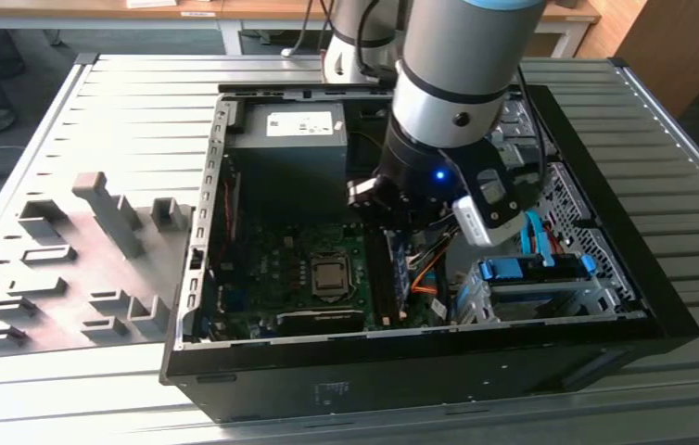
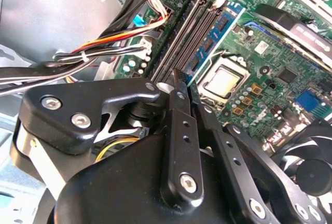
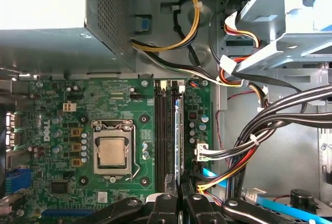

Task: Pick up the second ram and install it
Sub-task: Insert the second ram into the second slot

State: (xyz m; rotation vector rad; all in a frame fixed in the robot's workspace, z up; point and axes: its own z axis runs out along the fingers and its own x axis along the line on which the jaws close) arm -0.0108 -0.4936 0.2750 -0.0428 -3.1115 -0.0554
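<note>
As it stands closed, the gripper (image 3: 179, 190) holds the second ram (image 3: 178, 130), not yet slotted.

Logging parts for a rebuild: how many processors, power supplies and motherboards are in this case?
Processor: 1
Power supply: 1
Motherboard: 1
Total: 3

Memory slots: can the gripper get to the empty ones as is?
Probably yes. The case is open, the gripper hangs over one end of the memory slots holding the unseated stick, and the cables run off to one side.
</note>
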